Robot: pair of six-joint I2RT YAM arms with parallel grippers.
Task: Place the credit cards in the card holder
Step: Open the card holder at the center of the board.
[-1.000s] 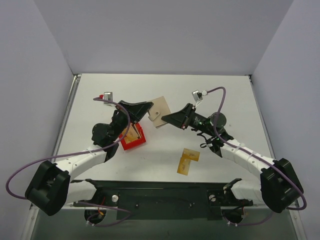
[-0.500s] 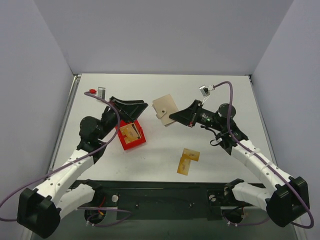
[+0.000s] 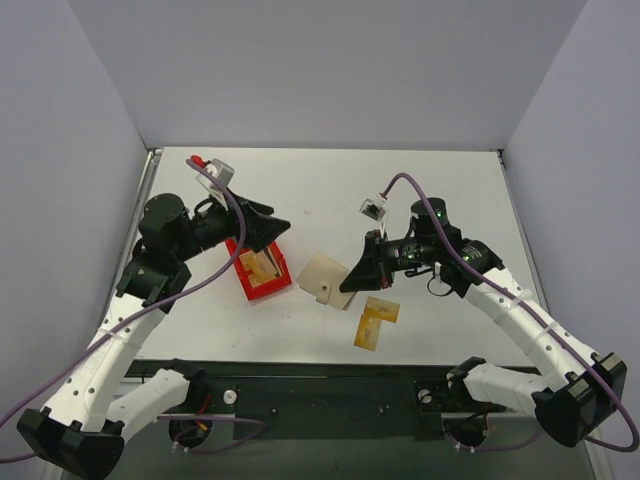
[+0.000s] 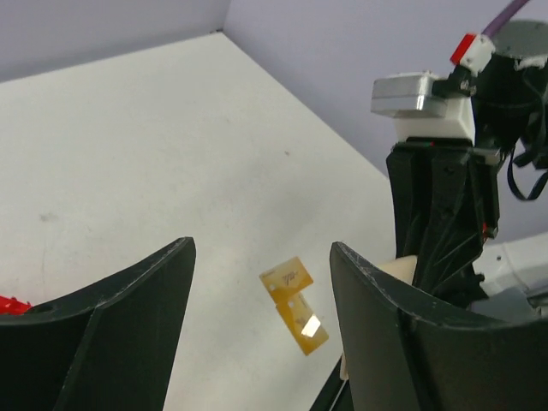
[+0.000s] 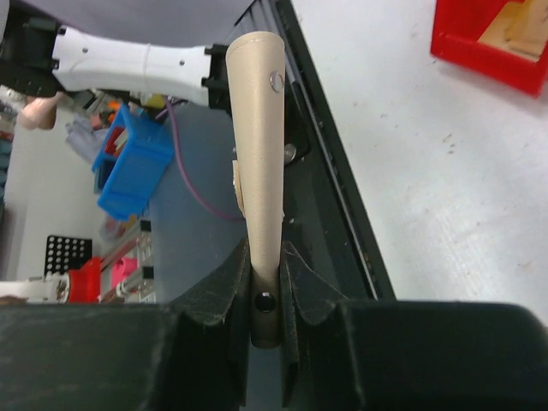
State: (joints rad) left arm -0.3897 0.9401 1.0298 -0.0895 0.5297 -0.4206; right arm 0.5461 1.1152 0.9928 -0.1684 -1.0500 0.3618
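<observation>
Right jaws clamp the card holder (image 3: pixel 323 277) above the bench (image 3: pixel 330 190); 2 credit cards (image 3: pixel 372 322) lie at its 5 o'clock; left jaws stand apart at the red bin's (image 3: pixel 268 291) 12 o'clock

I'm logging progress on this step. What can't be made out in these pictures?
- Inside of the card holder: edge-on in the right wrist view, clamped in the right gripper; top view shows only its outside.
- Contents of the red bin: too small to count from the top; cut off by the right wrist view's corner.
- Print on the credit cards: too small.
- Left wrist view: one of the left jaws hides most of the card holder.
</observation>
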